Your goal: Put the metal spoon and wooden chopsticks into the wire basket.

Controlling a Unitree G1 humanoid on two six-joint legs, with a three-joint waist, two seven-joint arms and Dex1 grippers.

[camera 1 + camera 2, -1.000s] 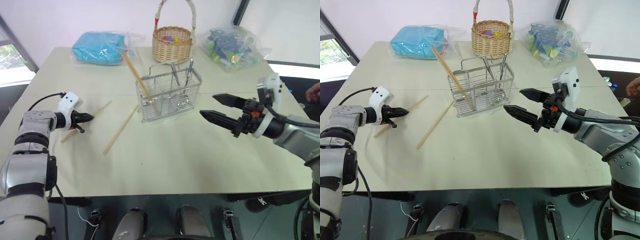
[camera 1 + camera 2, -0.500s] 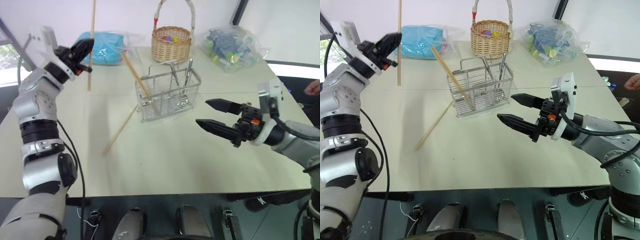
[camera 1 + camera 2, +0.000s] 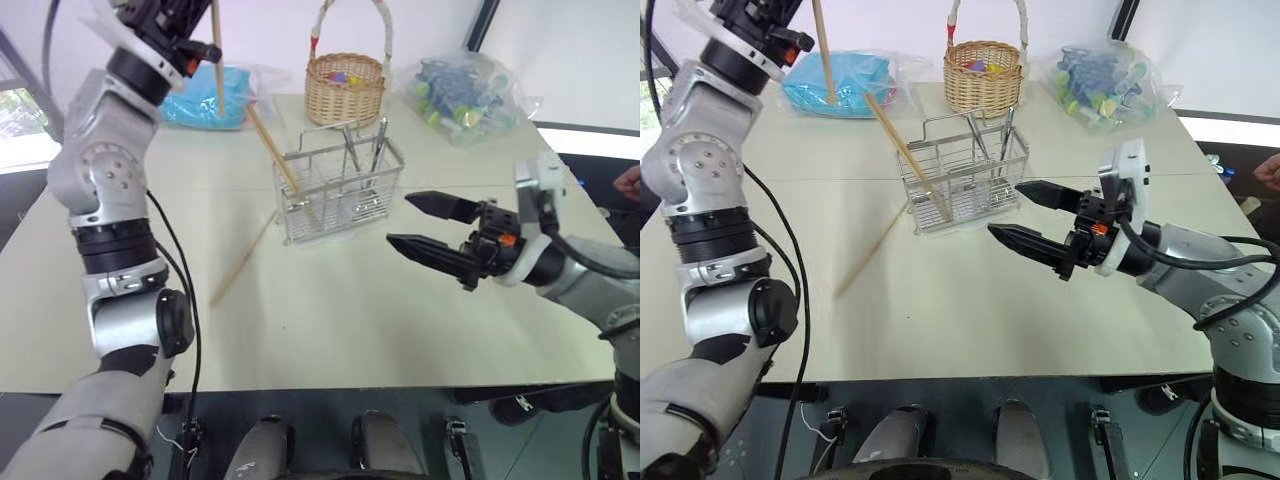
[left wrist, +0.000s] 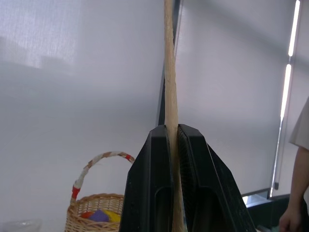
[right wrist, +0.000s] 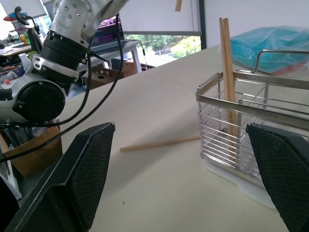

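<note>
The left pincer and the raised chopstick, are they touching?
Touching. The left wrist view shows the left pincer with both black fingers pressed against the chopstick between them.

Pale cream table [image 3: 330, 330], wire basket [image 3: 338, 190] set near its middle, one wooden chopstick [image 3: 243, 260] laid flat beside it, wicker basket [image 3: 345, 85], blue bag [image 3: 195, 97] and clear bag [image 3: 460, 90] ranged along the far edge

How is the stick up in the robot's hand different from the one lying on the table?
The held chopstick hangs nearly upright, pinched in the shut left gripper; the loose chopstick lies flat on the table beside the wire basket, untouched. Both are thin, pale wood.
</note>
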